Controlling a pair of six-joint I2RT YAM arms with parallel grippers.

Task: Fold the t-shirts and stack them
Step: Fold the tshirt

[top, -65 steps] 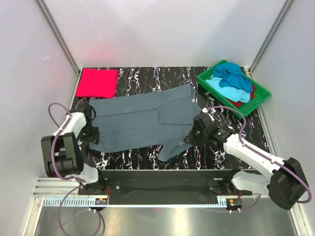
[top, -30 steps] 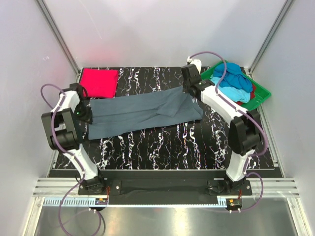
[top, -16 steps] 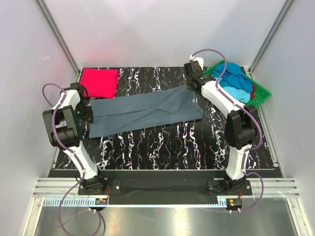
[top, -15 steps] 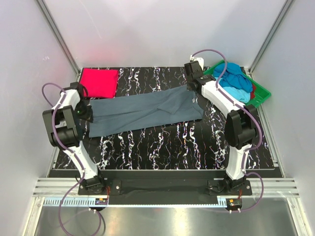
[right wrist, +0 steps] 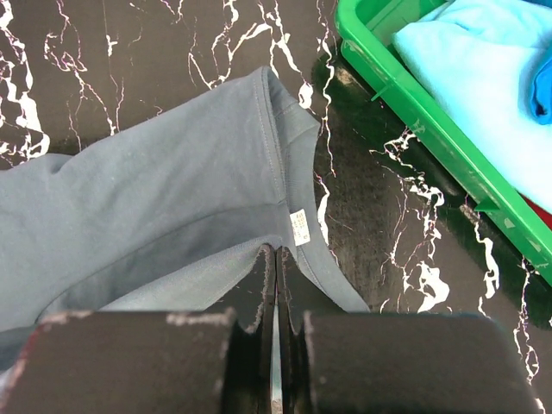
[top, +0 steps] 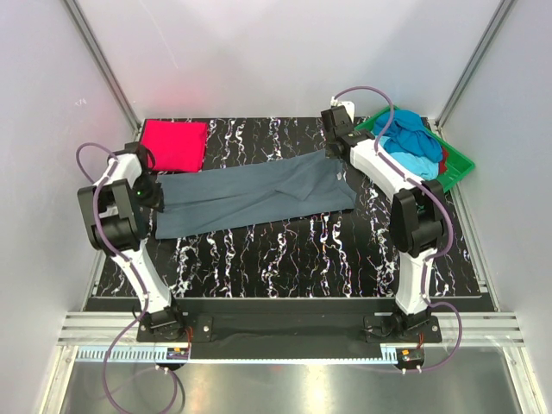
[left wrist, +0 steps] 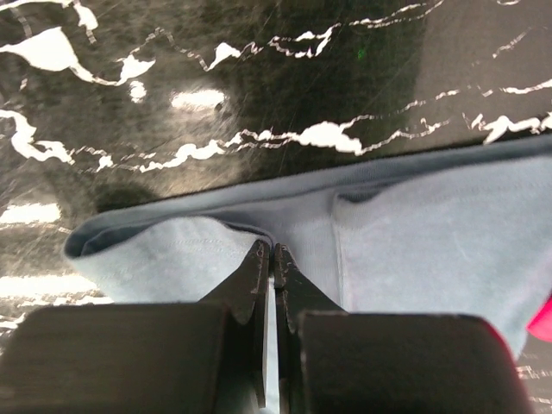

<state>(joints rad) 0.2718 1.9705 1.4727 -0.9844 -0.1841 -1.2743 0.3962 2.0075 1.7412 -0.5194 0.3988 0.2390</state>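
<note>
The slate grey-blue t-shirt [top: 259, 191] lies folded lengthwise into a long strip across the table. My left gripper [top: 148, 195] is at the strip's left end, shut on a fold of the cloth [left wrist: 198, 259]. My right gripper [top: 338, 153] is at the far right end, shut on the shirt's edge beside the neck label [right wrist: 299, 228]. A folded bright red-pink t-shirt [top: 173, 144] lies flat at the back left. Turquoise [top: 412, 161], dark blue [top: 402, 128] and red [top: 424, 181] t-shirts lie heaped in the tray.
The green plastic tray [top: 369, 144] stands at the back right, close beside my right gripper; its rim [right wrist: 405, 116] shows in the right wrist view. Black marbled tabletop [top: 276, 259] spreads in front of the strip. White walls enclose the table.
Both grippers carried the shirt's near edge over to the far side, turning the spread shirt into a narrow strip. Over the last half second almost nothing moved.
</note>
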